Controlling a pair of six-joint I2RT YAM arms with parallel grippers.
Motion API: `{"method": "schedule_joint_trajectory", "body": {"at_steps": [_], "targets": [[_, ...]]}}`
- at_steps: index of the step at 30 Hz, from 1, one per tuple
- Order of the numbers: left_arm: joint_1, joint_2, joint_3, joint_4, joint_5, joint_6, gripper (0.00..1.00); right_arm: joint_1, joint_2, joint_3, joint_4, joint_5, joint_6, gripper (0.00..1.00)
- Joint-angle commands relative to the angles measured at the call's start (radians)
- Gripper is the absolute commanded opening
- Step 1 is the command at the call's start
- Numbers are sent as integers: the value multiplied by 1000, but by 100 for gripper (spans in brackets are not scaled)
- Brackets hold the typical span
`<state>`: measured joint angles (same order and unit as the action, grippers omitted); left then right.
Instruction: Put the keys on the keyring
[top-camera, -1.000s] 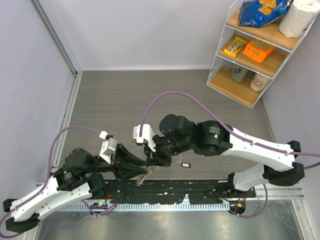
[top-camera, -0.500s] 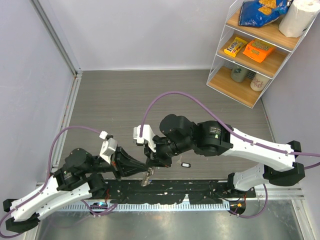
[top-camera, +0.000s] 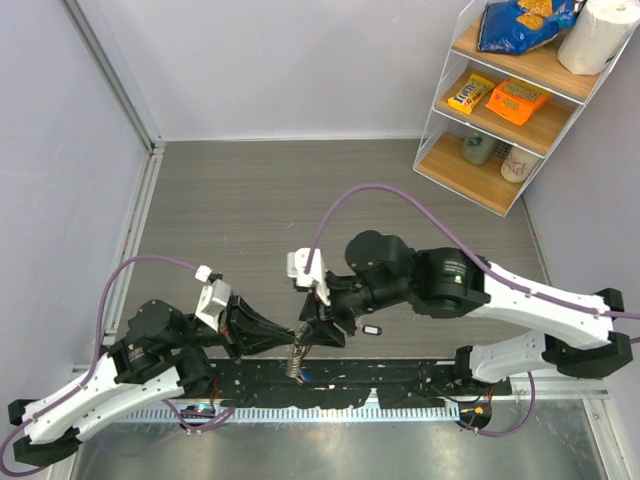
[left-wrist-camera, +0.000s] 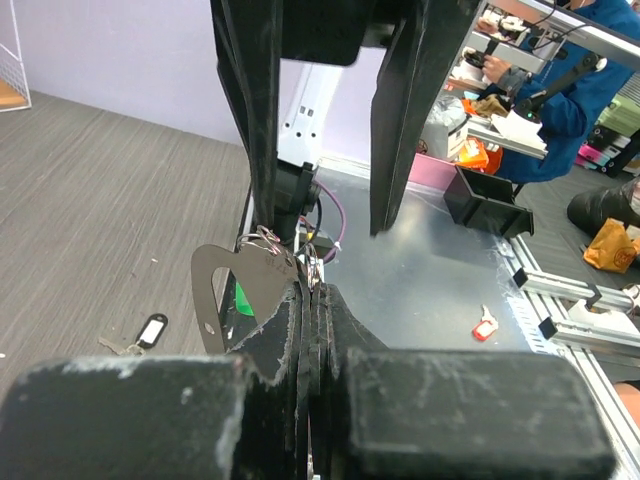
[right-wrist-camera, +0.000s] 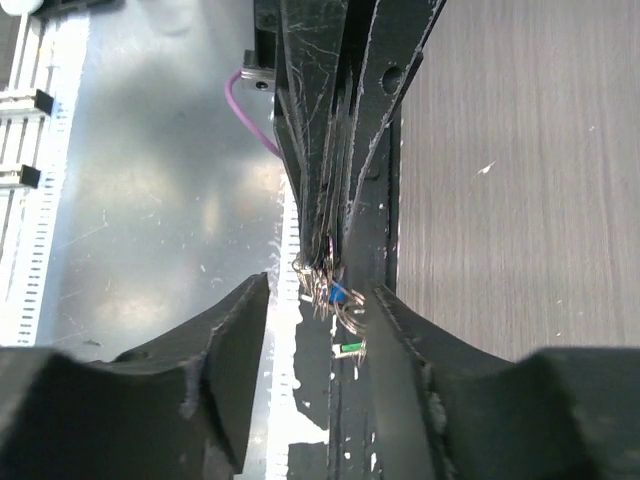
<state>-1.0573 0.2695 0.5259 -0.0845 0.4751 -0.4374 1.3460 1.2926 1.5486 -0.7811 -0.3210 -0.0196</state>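
Observation:
My left gripper (top-camera: 292, 338) is shut on the keyring (top-camera: 298, 362), which dangles over the table's near edge. In the left wrist view the shut jaws (left-wrist-camera: 312, 292) pinch thin wire rings (left-wrist-camera: 268, 240) beside the keyring's flat grey loop (left-wrist-camera: 255, 275). A green key head (left-wrist-camera: 243, 299) shows through that loop. My right gripper (top-camera: 318, 322) stands open just above the bunch. In the right wrist view its fingers (right-wrist-camera: 225, 340) straddle the keyring (right-wrist-camera: 328, 280), with its blue tag (right-wrist-camera: 340, 293) and the green key (right-wrist-camera: 350, 347). A black-headed key (top-camera: 371, 329) lies loose on the table.
A wire shelf (top-camera: 500, 100) with snacks, cups and a paper roll stands at the back right. Purple cables (top-camera: 400, 195) arc over the arms. A black rail (top-camera: 380, 375) runs along the near edge. A red-tagged key (left-wrist-camera: 484, 326) lies on the metal surface beyond it.
My right gripper has opened and let go of the keyring, and its arm has shifted right. My left gripper closed on the keyring, which now hangs from it.

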Motion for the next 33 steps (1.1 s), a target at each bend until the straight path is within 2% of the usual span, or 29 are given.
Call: {"method": "schedule_joint_trajectory", "body": {"at_steps": [1,6,10,18,25,33], "targets": [[0,-21,-7,124,26,14,0,-1,-142,-47,111,68,17,53],[2,-27,-20,152,39,26,0,-8,-260,-183,161,210,69,57],[0,-36,-32,180,48,38,0,-28,-358,-327,190,387,122,59],[0,-49,-38,203,63,63,0,-106,-478,-630,247,485,312,59],[0,-50,-43,206,100,111,0,-231,-440,-809,258,448,458,57],[2,-55,-49,238,146,164,0,-274,-247,-871,348,396,515,54]]}}
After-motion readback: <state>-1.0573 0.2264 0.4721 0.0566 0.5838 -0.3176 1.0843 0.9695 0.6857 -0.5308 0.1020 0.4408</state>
